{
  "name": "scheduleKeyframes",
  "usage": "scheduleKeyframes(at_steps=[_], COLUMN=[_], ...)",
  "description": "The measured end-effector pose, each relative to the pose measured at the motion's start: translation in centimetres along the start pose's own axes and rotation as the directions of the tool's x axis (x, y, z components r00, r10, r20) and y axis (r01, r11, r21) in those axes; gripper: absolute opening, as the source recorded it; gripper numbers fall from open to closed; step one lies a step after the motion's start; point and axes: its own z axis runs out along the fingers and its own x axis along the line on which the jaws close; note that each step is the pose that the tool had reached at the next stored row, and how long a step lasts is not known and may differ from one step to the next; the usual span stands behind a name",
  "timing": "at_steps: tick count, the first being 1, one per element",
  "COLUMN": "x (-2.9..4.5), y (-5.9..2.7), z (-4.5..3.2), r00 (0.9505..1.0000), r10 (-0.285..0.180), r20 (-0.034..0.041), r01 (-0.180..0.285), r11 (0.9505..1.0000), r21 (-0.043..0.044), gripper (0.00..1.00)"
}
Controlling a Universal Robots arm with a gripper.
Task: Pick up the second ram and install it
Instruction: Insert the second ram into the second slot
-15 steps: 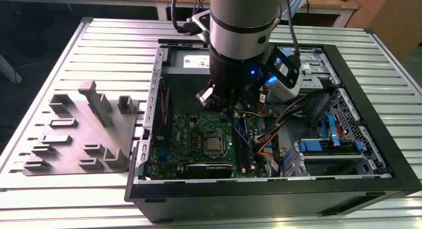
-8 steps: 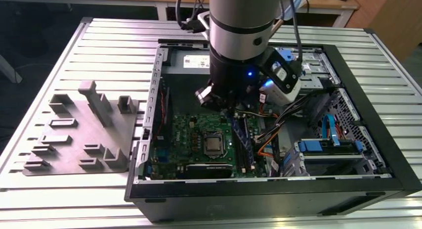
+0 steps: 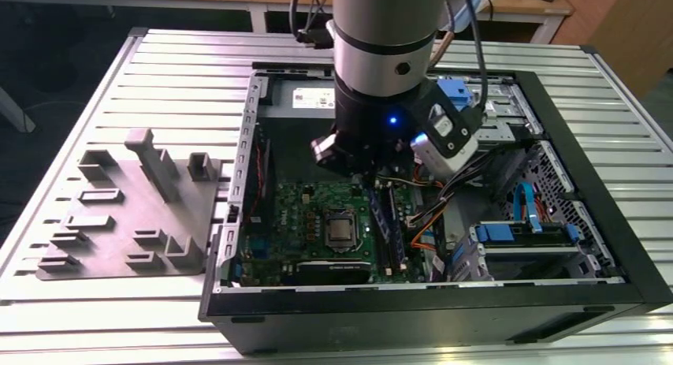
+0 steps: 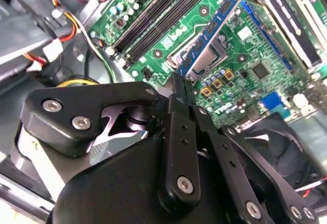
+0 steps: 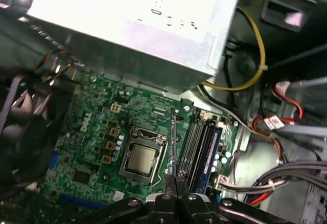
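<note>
**Memory stick in hand, slot waiting.** A robot arm's claw (image 4: 179,81) hangs inside an open computer case (image 3: 421,322) on a slatted bench (image 3: 189,65), clamped on the second ram (image 4: 214,35) — the pick-up half of the job looks done.

In the second wrist view the stick runs out from the claw's tip as a long blue-faced strip above the green motherboard (image 5: 92,132). In the first wrist view it shows edge-on, a thin line between the processor socket (image 5: 140,158) and the bank of black memory slots (image 5: 196,147). It appears to hover clear of the board rather than sit in any rail. The install half is therefore judged not yet done: the stick is beside the slots, not lined up over one of them.

A blue strip (image 5: 210,152) lines the side of the slot bank away from the socket. Whether that is another stick already seated cannot be told. Whether the held stick hangs on end or lies level is also unclear.

In the exterior view the arm stands over the middle of the case. A grey plastic fixture (image 3: 126,215) of upright blocks lies on the bench to the exterior view's left — well apart from the claw.
</note>
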Motion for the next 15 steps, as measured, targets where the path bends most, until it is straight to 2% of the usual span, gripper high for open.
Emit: scheduleKeyframes(at_steps=[4,5,7,8,9,11,15], x=[0.0,0.01,0.01,0.01,0.01,0.01,0.01], y=[0.0,0.0,0.0,-0.01,-0.01,-0.01,-0.01], z=[0.05,0.07,0.09,0.11,0.11,0.11,0.11], r00=[0.9974,0.9941,0.9896,0.984,0.9813,0.9771,0.9764], r10=[0.071,0.108,0.143,0.178,0.192,0.212,0.215], r20=[0.0049,0.0076,0.0102,0.013,0.0141,0.0158,0.0161], r01=[-0.071,-0.108,-0.143,-0.178,-0.192,-0.212,-0.216], r11=[0.9974,0.9941,0.9896,0.9839,0.9812,0.9771,0.9763], r21=[0.0062,0.0092,0.0121,0.0147,0.0158,0.0173,0.0176], gripper=[0.08,0.08,0.08,0.08,0.08,0.08,0.08])
